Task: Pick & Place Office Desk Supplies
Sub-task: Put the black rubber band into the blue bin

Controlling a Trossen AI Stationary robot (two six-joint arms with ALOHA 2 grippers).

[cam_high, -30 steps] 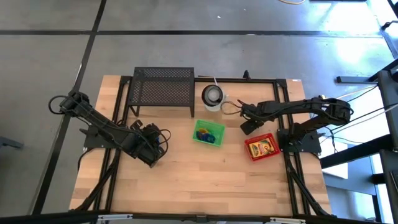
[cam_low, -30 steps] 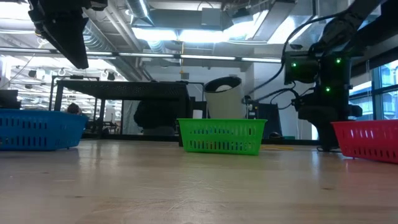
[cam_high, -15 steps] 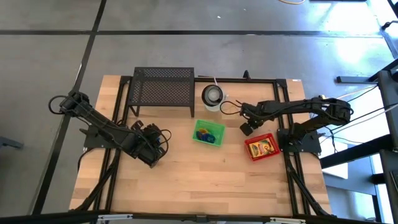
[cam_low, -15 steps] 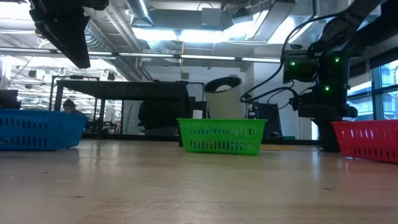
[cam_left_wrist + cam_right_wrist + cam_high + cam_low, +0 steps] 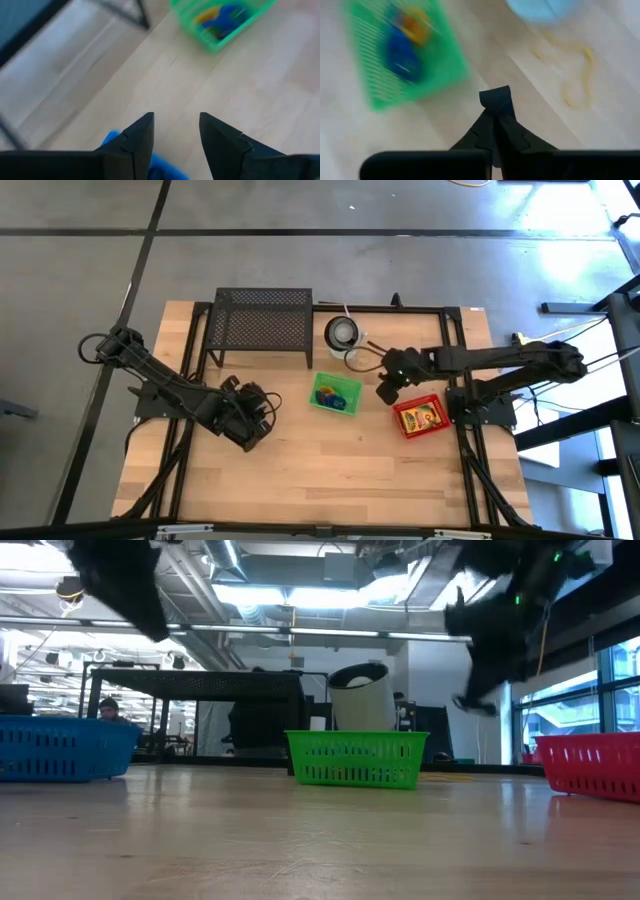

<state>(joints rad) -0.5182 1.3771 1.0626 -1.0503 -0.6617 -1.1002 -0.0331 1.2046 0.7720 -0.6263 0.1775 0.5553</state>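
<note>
High view, supplies: you would have found small blue, yellow and orange items [image 5: 334, 393] lying in a green basket [image 5: 318, 402] near the middle of the wooden table [image 5: 320, 470].
Crayon-type box: a yellow-green box [image 5: 424, 416] lay inside a red basket [image 5: 403, 423] just to the right of the green one.
Right gripper: your right gripper [image 5: 385, 393] hung between the green and red baskets, above bare wood; its fingers [image 5: 496, 107] were pressed fully together and gripped a thin dark item.
Left gripper: your left gripper [image 5: 263, 417] was off to the left of the green basket, well apart from it; its fingers [image 5: 141, 134] stood parted with only empty space between them.
Blue basket: in the low view a blue basket [image 5: 60, 748] sat at the table's left side, under the left arm.
Behind the baskets: a black mesh rack [image 5: 262, 322] and a round white cup [image 5: 343, 335] stood side by side at the table's far edge.
</note>
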